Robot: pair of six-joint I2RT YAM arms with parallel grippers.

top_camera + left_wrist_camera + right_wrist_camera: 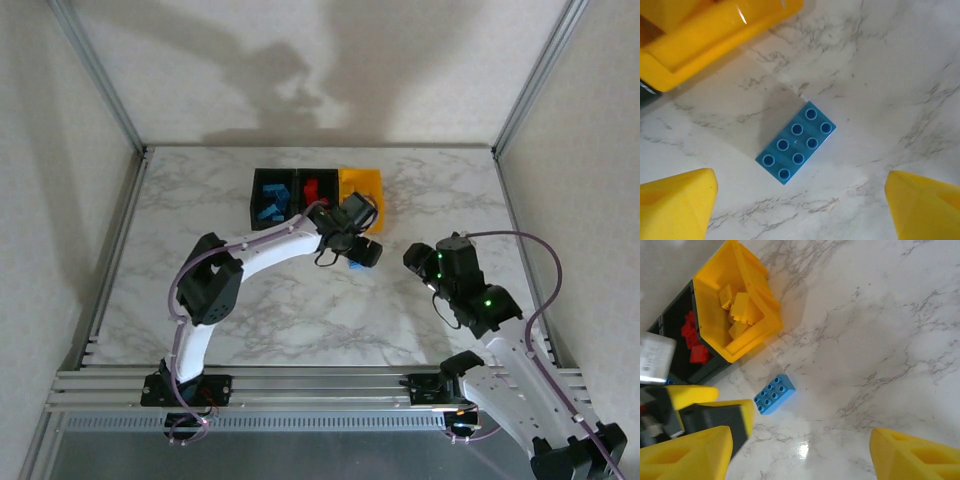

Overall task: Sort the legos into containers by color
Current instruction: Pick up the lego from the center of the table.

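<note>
Brick (796, 143): smooth blue plastic, slight sheen on the studs.
Bin (705, 40): yellow plastic, glossy, bright glint at the rim.
Table (890, 75): marble-patterned top, smooth, semi-gloss; a light reflection shows in the right wrist view.
Left fingers (675, 205): yellow plastic, matt.
Rails (300, 385): ribbed grey metal.

White marble-pattern table (200, 200) with grey veining and a glossy top; light glare (802, 450) on it in the right wrist view. Behind the table is a plain off-white back wall (420, 60) carrying large soft shadows (270, 75). Matching side walls (45, 200) flank the table. Aluminium posts (100, 75) rise from its rear corners, and slotted rails (320, 385) run along its near edge.
</note>
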